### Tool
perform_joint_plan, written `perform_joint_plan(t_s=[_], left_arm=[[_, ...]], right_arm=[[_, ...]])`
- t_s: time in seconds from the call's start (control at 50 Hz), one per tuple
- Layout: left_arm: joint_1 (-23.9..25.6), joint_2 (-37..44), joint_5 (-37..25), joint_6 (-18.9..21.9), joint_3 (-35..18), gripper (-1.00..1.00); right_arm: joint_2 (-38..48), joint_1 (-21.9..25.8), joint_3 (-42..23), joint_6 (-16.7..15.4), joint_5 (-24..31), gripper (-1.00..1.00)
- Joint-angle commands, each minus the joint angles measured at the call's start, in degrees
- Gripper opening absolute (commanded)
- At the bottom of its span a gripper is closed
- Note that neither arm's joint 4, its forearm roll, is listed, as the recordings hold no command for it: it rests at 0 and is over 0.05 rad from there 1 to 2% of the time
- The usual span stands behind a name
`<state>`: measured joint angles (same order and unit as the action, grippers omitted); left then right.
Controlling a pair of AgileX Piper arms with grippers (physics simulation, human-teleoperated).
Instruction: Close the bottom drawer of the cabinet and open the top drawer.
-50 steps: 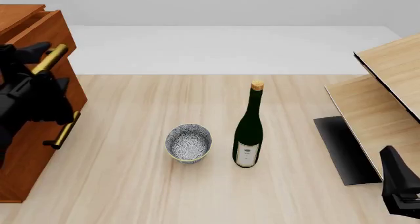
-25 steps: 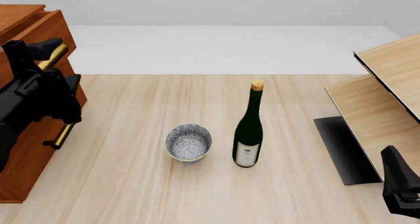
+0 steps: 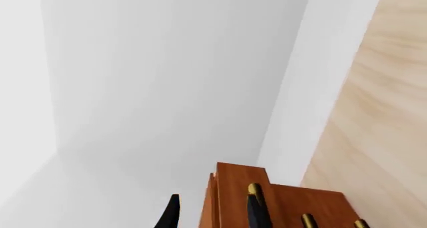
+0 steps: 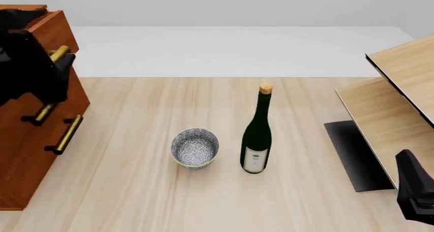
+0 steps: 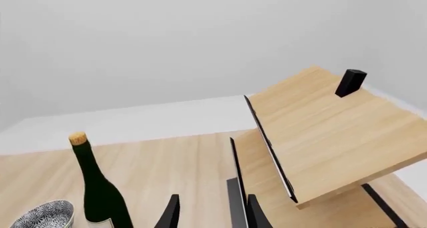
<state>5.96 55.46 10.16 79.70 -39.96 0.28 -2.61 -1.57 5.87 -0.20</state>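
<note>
The pale wooden bench [image 4: 203, 201] fills most of the front view, with a white surface beyond its far edge. At its left edge stands the cabinet [image 4: 27, 155], a large reddish-brown chest whose drawer fronts face right across the bench. Opposite, at the right edge, a pale light-wood shelf unit [image 4: 400, 105] sits tilted, a dark panel at its foot. On the cabinet, the top drawer [image 4: 58, 28] juts out a little from the chest's top, its brass bar handle partly hidden by the left arm; the bottom drawer [image 4: 51, 155] lies flush with the cabinet front, its brass handle showing lower on the face. The left hand [image 3: 212, 213] is up at the cabinet's top edge, its two dark fingers spread apart, one of them lying over the top drawer's handle and the other off to the side against the white background. The right hand [image 5: 210, 215] sits low at the bench's near right corner, fingers likewise apart and holding nothing. Mid-bench, a dark green wine bottle [image 4: 257, 135] with a cork stands upright, and just to its left is a small patterned bowl [image 4: 194, 148].
</note>
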Motion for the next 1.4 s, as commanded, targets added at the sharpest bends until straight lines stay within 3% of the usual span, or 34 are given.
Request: perform_joint_plan(t_s=[0.02,0.06,0.08,0.14,0.18,0.22,0.24,0.28,0.32,0.34,0.38,0.4,0.42,0.44,0.48,0.5,0.52,0.56,0.6,0.64,0.66,0.74,0.82,1.0,1.08,1.12,1.14,1.26,1.4], left_arm=[[-0.99,-2.94,-14.12,-6.2,-10.76,1.0],[-2.17,-3.19,-15.38,-5.43,-11.89,1.0],[-3.16,-2.97,-18.04,-7.99,-15.69,1.0],[-3.98,-3.93,-18.73,-6.62,-16.17,1.0],[-3.36,-3.62,-22.29,-9.23,-19.64,1.0],[-1.63,-1.32,-29.48,-14.75,-25.79,1.0],[-2.22,-0.89,-30.32,-14.97,-26.3,1.0],[-1.85,2.53,-37.1,-23.17,-34.98,1.0],[-3.45,0.23,-32.58,-16.67,-29.2,1.0],[-3.07,3.08,-39.76,-24.64,-36.91,1.0],[-3.08,1.03,-37.66,-17.94,-30.29,1.0],[-2.76,3.94,-44.01,-25.69,-38.31,1.0],[-3.09,6.2,-49.36,-29.71,-43.34,1.0],[-3.09,6.26,-49.46,-29.71,-43.5,1.0],[-3.38,9.56,-56.43,-36.45,-51.07,1.0],[-3.94,6.69,-53.13,-30.68,-46.22,1.0],[-4.81,8.58,-56.28,-34.84,-50.64,1.0],[-3.7,9.67,-59.44,-35.16,-51.02,1.0],[-4.78,10.62,-61.47,-38.8,-53.49,1.0],[-3.22,11.19,-63.64,-39.69,-53.21,1.0],[-4.22,12.14,-65.55,-42.4,-55.98,1.0],[-3.59,14.49,-70.47,-46.18,-58.9,1.0],[-2.76,18.14,-76.22,-52.32,-66.84,1.0],[-8.35,17.61,-77.09,-58.06,-67.48,1.0],[-7.26,17.62,-77.78,-59.16,-68.11,1.0],[-9.62,16.78,-76.97,-58.95,-67.51,1.0],[-7.72,17.09,-77.45,-59.98,-67.35,1.0],[-8.48,14.63,-75.35,-61.15,-61.21,1.0],[-10.1,14.18,-74.78,-64.67,-58.99,1.0]], right_arm=[[-0.06,-0.23,-0.32,1.26,0.18,1.0],[0.0,-0.55,-0.34,2.0,0.18,1.0],[0.04,-0.64,-0.3,2.15,0.15,1.0],[0.07,-0.93,-0.36,2.92,0.14,1.0],[0.07,-1.05,-0.31,3.21,0.1,1.0],[0.08,-1.2,-0.21,3.96,0.01,1.0],[0.07,-1.34,-0.3,4.36,0.08,1.0],[0.04,-1.45,-0.34,4.8,0.16,1.0],[0.06,-1.58,-0.35,5.13,0.11,1.0],[0.12,-1.68,-0.24,5.41,0.01,1.0],[0.14,-1.9,-0.22,5.74,-0.04,1.0],[0.15,-2.02,-0.18,5.89,-0.07,1.0],[0.16,-2.17,-0.12,6.0,-0.12,1.0],[0.19,-2.28,-0.07,6.13,-0.17,1.0],[0.19,-2.36,-0.06,6.3,-0.18,1.0],[0.12,-2.3,-0.09,6.46,-0.12,1.0],[0.09,-2.25,-0.1,6.44,-0.1,1.0],[0.06,-2.21,-0.12,6.51,-0.05,1.0],[0.05,-2.22,-0.11,6.46,-0.03,1.0],[0.04,-2.34,-0.07,6.37,-0.04,1.0],[0.04,-2.43,-0.08,6.26,-0.03,1.0],[0.01,-2.39,-0.1,6.13,0.01,1.0],[0.0,-2.31,-0.11,5.94,0.01,1.0],[0.12,-2.33,-0.07,5.96,-0.11,1.0],[0.14,-2.12,-0.1,5.89,-0.13,1.0],[0.13,-2.05,-0.11,5.83,-0.11,1.0],[0.12,-2.05,-0.11,5.76,-0.11,1.0],[0.1,-1.84,-0.05,5.53,-0.12,1.0],[0.11,-1.59,-0.07,5.39,-0.09,1.0]])
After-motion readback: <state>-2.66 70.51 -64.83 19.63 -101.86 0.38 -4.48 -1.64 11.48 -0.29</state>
